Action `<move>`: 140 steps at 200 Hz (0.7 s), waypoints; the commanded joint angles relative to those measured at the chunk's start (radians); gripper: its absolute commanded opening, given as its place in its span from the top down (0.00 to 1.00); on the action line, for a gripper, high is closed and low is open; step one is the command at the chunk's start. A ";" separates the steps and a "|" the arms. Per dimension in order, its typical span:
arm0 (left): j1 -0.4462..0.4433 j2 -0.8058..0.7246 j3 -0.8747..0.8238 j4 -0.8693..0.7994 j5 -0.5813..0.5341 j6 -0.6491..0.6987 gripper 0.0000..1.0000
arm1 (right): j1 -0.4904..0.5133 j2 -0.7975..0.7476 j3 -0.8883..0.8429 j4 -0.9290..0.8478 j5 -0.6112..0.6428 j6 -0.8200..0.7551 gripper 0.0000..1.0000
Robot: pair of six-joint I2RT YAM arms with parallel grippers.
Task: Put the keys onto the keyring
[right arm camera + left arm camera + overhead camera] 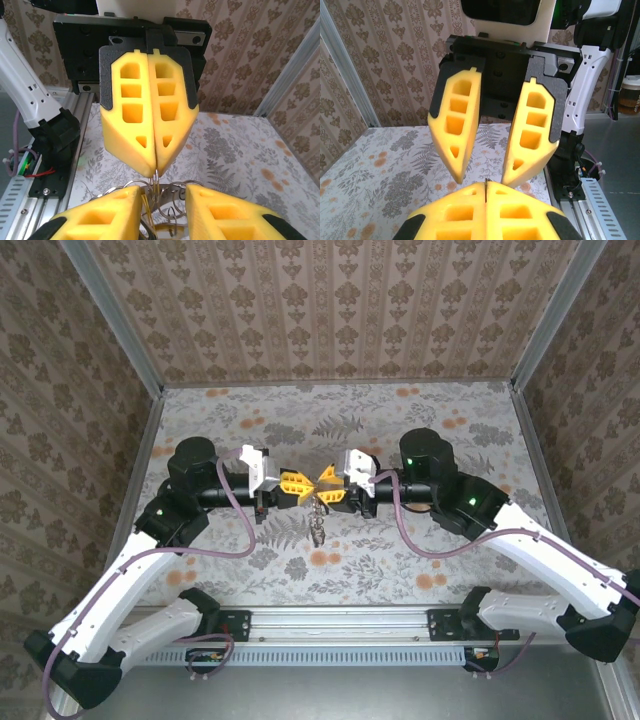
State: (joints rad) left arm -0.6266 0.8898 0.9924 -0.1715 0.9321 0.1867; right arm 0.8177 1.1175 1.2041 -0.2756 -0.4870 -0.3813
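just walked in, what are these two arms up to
Two robot arms are nose to nose above the floral-patterned table. The yellow-fingered left end effector is shut, pinching a thin grey metal keyring of wire loops at its fingertips, with the rest of the ring hanging below. The right end effector is open, with one finger on either side of the dangling ring and not yet closed on it.
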 commanded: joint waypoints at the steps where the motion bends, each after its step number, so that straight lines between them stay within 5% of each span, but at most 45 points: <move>1: 0.008 -0.019 -0.004 0.030 0.030 0.007 1.00 | -0.006 0.017 0.005 0.044 -0.054 0.034 0.69; 57: 0.008 -0.022 -0.002 0.037 0.022 0.006 1.00 | -0.019 0.024 -0.001 0.015 -0.071 0.033 1.00; 102: 0.001 -0.002 0.064 -0.177 -0.067 0.111 1.00 | -0.022 0.015 0.040 -0.103 0.030 -0.065 1.00; 121: -0.034 0.018 0.131 -0.369 -0.223 0.223 0.79 | -0.022 0.040 0.093 -0.200 0.105 -0.135 1.00; 140: -0.063 0.042 0.180 -0.480 -0.360 0.290 0.74 | -0.021 0.066 0.137 -0.284 0.147 -0.185 1.00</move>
State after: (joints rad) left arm -0.6586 0.9157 1.0870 -0.4202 0.7807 0.3305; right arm 0.8024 1.1599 1.2591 -0.4160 -0.4461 -0.4618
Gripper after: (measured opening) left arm 0.242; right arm 0.066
